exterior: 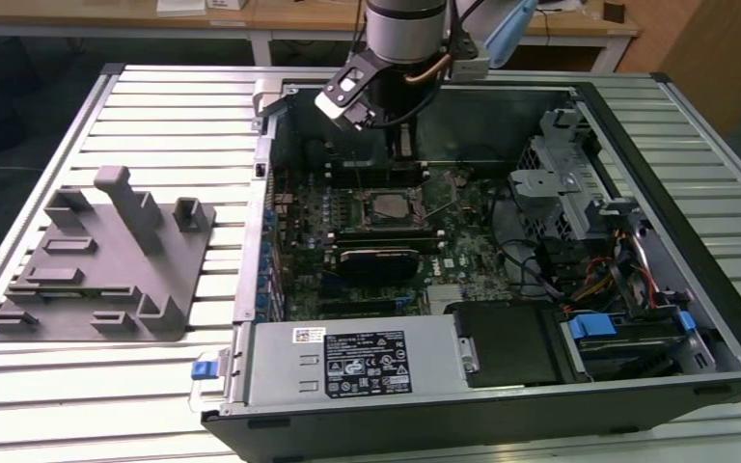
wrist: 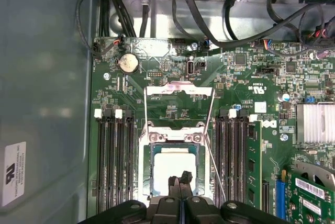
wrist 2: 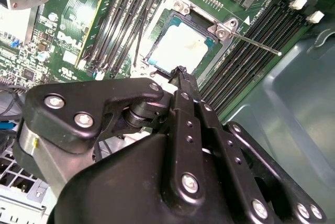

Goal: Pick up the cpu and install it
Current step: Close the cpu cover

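The cpu (wrist: pixel 172 165), a small square chip with a pale silvery top, lies flat in the open motherboard socket (wrist: pixel 148 170); it also shows in the second wrist view (wrist 2: pixel 183 46) and the exterior view (exterior: pixel 385 204). My gripper (wrist: pixel 180 178) hangs above the cpu's edge with its two black fingertips pressed together and nothing between them. In the second wrist view the gripper (wrist 2: pixel 180 71) stands just off the chip's rim. In the exterior view the gripper (exterior: pixel 400 145) reaches down into the back of the open computer case. The socket's metal load plate (wrist: pixel 180 91) is folded open.
The thin socket lever (wrist: pixel 214 161) stands raised beside the socket. Memory slots (wrist: pixel 112 161) flank it, one holding a green module (wrist: pixel 253 161). Black cables (wrist: pixel 209 20) run along the case wall. A grey fixture block (exterior: pixel 100 260) sits on the slatted table at the exterior view's left.
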Available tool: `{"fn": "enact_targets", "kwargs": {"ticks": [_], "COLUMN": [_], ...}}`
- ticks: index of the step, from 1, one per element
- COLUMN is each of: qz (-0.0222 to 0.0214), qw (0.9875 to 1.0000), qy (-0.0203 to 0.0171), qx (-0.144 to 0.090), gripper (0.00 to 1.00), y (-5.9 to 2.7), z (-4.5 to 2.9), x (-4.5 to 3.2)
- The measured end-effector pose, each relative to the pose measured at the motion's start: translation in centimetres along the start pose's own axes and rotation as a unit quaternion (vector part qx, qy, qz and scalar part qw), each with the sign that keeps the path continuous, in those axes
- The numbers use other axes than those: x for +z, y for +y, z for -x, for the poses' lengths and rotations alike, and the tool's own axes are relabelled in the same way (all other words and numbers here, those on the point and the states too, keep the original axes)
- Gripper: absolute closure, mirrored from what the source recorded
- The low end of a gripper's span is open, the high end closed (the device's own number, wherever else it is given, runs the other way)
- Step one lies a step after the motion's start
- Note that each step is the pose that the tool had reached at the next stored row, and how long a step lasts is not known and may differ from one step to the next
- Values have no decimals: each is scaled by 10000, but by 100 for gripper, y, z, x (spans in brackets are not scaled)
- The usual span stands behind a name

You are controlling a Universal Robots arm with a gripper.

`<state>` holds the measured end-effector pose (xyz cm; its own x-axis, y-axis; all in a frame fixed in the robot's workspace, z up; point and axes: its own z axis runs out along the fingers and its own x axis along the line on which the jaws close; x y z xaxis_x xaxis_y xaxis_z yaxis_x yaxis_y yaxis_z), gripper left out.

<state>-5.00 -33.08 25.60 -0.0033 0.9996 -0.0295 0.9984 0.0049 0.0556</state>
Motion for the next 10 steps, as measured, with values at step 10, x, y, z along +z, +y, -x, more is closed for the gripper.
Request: {"fn": "enact_targets", "kwargs": {"ticks": [10], "qz": [0], "qw": [10000], "qy": [0], "qx": [0], "gripper": [89], "y": [5], "z": [2], "x": [-82]}}
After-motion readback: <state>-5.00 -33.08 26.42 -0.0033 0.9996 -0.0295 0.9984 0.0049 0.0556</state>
